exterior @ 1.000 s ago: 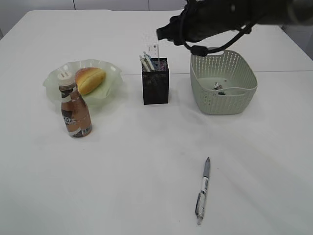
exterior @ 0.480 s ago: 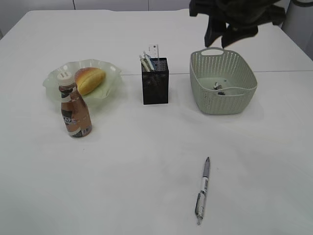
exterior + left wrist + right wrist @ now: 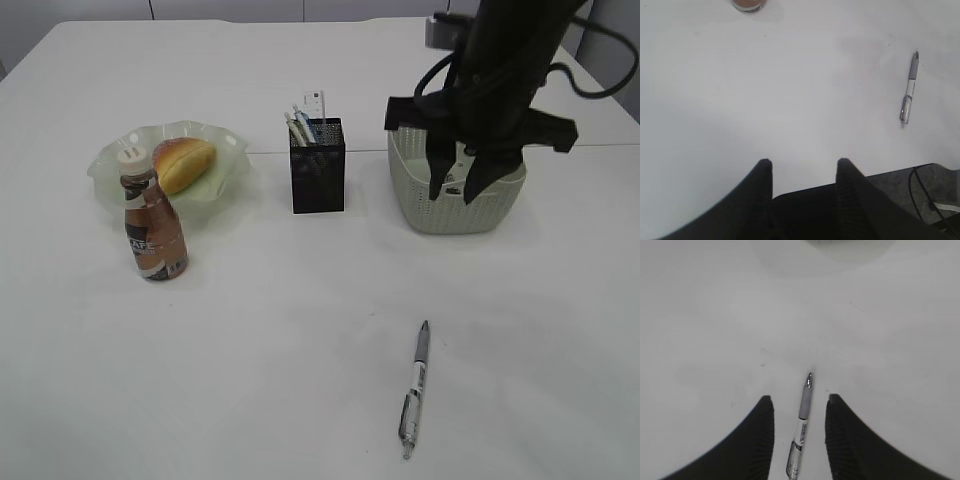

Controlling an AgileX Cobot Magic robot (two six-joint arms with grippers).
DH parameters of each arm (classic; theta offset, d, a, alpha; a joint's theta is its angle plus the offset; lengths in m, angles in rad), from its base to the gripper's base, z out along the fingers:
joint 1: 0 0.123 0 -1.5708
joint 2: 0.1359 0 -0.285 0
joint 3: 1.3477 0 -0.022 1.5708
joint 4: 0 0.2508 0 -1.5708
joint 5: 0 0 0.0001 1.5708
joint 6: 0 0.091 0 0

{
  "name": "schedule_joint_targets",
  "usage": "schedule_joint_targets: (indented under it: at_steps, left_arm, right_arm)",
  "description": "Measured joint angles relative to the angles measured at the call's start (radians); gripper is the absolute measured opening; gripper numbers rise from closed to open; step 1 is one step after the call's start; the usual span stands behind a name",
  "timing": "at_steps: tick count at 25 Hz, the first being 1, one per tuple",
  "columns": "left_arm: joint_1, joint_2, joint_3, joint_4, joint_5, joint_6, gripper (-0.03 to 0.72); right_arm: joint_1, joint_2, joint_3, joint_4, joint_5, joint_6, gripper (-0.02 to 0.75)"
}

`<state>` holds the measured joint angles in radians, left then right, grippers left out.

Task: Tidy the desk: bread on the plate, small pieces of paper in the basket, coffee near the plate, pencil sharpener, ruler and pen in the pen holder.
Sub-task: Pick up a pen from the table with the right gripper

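The right gripper (image 3: 796, 405) hangs above the desk (image 3: 300, 330) with its two dark fingers parted and nothing between them, the pen (image 3: 800, 432) lying on the surface below, lined up in the gap. In the exterior view that gripper (image 3: 455, 190) hovers in front of the pale green basket (image 3: 415, 200) at far right. The left gripper (image 3: 802, 167) is also parted and empty, over bare desk at the near edge. The pen (image 3: 415, 388) rests alone, near and right of centre, well apart from the black mesh pen holder (image 3: 318, 178). It looks light, stiff and smooth, likely to roll; pinching across the middle of the barrel seems safest. It is slim, with a grey grip section, clear body and silver tip.
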<state>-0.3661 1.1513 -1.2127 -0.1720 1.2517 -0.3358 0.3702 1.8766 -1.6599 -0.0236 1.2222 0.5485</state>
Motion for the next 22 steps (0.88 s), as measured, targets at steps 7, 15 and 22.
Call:
schedule_joint_targets:
  at_steps: [7,15,22]
  left_arm:
    - [0.0,0.0,0.0,0.007,0.0,0.006,0.308]
    - [0.0,0.0,0.0,0.058,0.0,0.022,0.308]
    - [0.0,0.0,0.0,0.069,0.0,0.023,0.307]
  right_arm:
    - [0.003,0.141,0.0,0.024,0.0,0.008,0.291]
    - [0.003,0.213,0.0,0.104,0.0,0.018,0.291]
    - [0.003,0.223,-0.001,0.103,0.0,0.009,0.291]
